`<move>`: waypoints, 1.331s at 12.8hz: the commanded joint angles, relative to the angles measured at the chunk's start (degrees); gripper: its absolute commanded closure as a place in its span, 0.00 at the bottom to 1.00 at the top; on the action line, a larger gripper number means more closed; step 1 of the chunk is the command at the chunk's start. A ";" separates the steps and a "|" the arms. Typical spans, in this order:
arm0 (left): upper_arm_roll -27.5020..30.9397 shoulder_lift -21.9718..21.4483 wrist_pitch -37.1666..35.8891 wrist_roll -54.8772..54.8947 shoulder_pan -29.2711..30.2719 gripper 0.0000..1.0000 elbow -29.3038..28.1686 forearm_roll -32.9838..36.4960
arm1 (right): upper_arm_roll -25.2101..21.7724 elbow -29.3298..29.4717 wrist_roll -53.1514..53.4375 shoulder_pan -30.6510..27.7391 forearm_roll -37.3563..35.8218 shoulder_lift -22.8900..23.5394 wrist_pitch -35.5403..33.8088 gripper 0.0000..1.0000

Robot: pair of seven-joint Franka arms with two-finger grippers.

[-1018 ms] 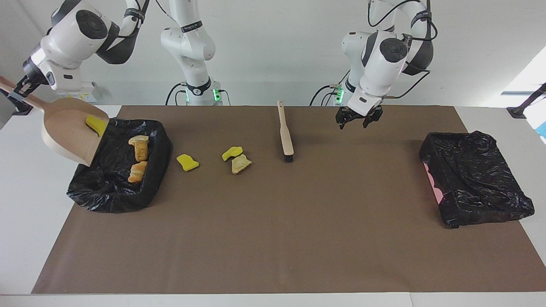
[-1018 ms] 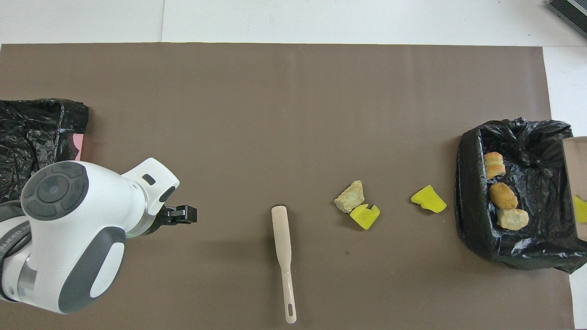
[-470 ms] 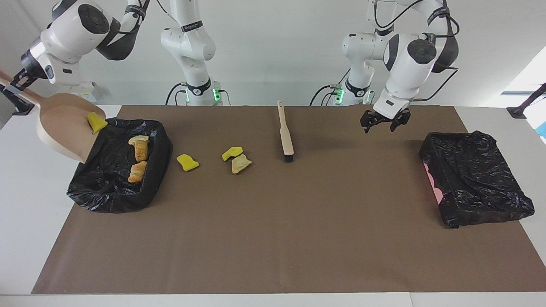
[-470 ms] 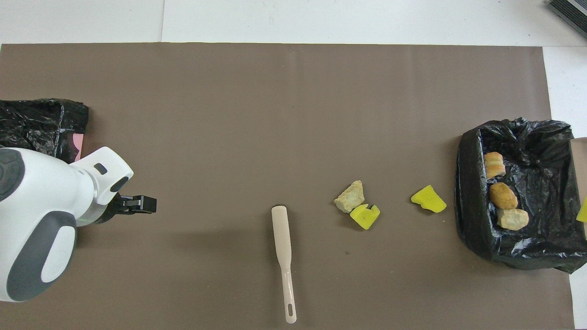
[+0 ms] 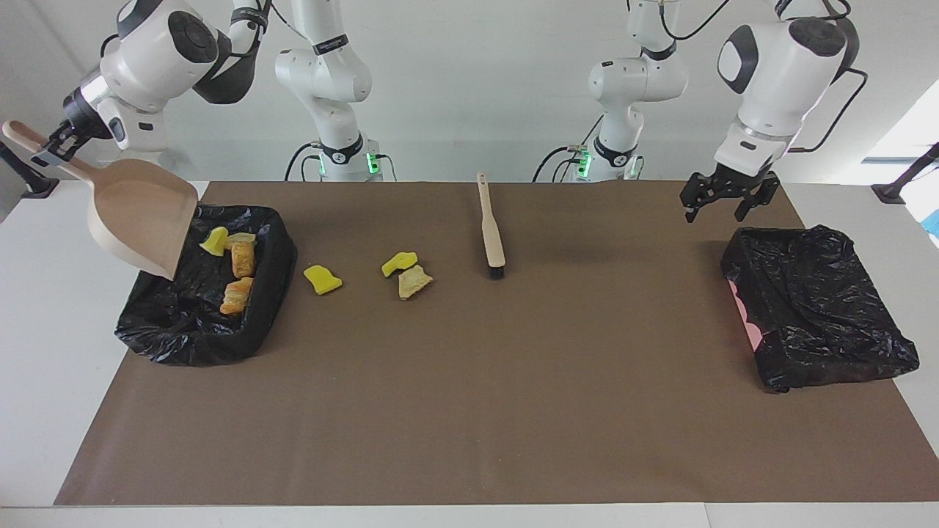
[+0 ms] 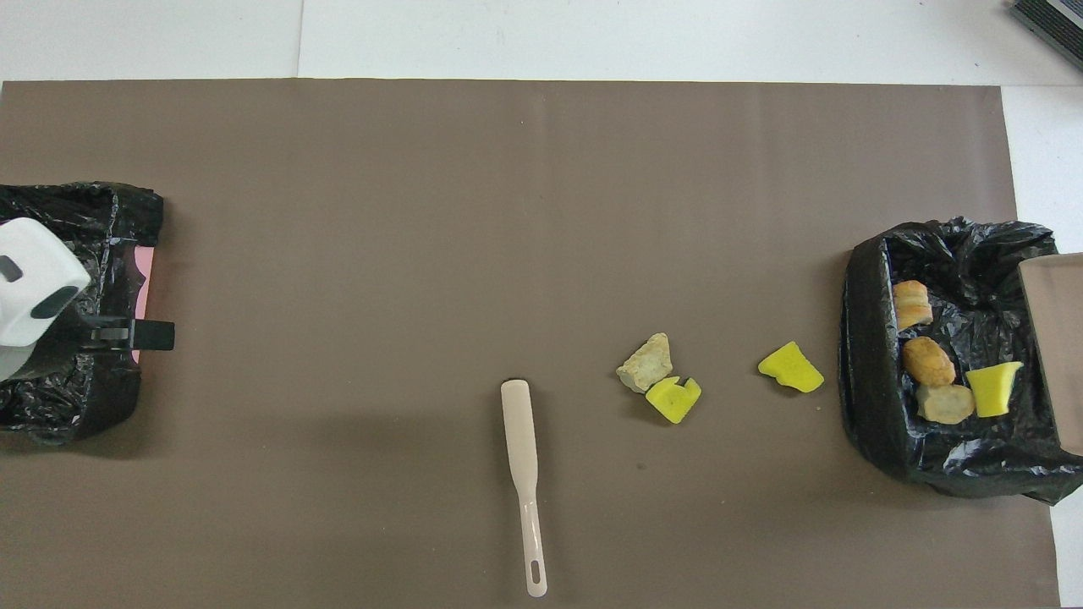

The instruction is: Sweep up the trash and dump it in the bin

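**Dustpan tipped over bin, four lumps inside**

Right claw [image 5: 50, 144] clamped on beige plastic dustpan [image 5: 143, 216] handle, arm raised, pan tilted mouth-down over the crinkly black-bagged bin [image 5: 183, 337] at the right arm's end of the tabletop [image 5: 469, 411]. Directly under the pan lip: yellow spongy wedge [image 5: 214, 240] plus three bready chunks [image 5: 240, 258]. Three lumps [image 5: 405, 273] loose on brown mat near the brush [image 5: 490, 227]. Left claw [image 5: 728, 202] apart, empty, over the second bagged bin's [image 5: 818, 308] edge.
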 commanded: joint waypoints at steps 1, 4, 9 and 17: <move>-0.80 4.79 -8.98 1.46 1.26 0.00 10.06 0.91 | 0.06 0.66 -2.06 -1.40 -0.63 -0.68 0.16 1.00; -0.80 7.70 -10.77 1.28 1.26 0.00 17.11 0.91 | 0.75 0.57 -1.45 -0.17 7.35 -0.41 -0.72 1.00; -0.80 8.24 -11.74 0.67 0.64 0.00 20.03 0.12 | 0.93 0.49 1.62 2.65 29.92 0.03 -5.02 1.00; -1.23 7.27 -12.17 0.75 0.29 0.00 18.45 -3.84 | 0.94 0.13 35.78 13.88 50.34 7.40 -15.93 1.00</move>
